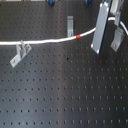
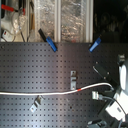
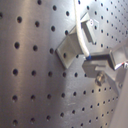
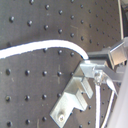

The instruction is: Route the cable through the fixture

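Beside the bracket [image 4: 75, 97] on the counter [image 1: 60, 95], the jaws of the gripper [image 4: 97, 67] grip the cable [image 1: 50, 40], seemingly mid-routing, and the next move likely calls for lowering it into the bracket's slot.

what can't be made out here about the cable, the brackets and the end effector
- Cable: its far end runs off the first exterior view's left edge; its other end passes behind the arm's metal plate and runs off the right edge.
- End effector: shut on the cable, but in both wrist views it is blurred and partly cut off by the frame.
- Bracket: too blurred in the first exterior view to tell whether the cable sits in it or passes behind.
- Middle bracket: too small to read.
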Available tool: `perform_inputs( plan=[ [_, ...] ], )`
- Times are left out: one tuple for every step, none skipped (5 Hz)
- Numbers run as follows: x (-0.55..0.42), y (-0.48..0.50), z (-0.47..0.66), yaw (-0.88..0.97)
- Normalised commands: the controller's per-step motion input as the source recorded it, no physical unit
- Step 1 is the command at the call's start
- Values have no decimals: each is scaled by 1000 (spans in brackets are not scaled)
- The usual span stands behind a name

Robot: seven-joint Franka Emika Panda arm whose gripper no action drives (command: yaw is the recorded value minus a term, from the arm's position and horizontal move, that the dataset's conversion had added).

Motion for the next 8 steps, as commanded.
perform_inputs(
  plan=[
    [-84,-51,1,0],
    [-406,14,18,74],
    [-105,96,0,91],
    [-175,-113,16,0],
    [-550,-235,139,0],
    [-16,-16,1,0],
    [-314,31,4,83],
    [-546,136,4,254]
  ],
)
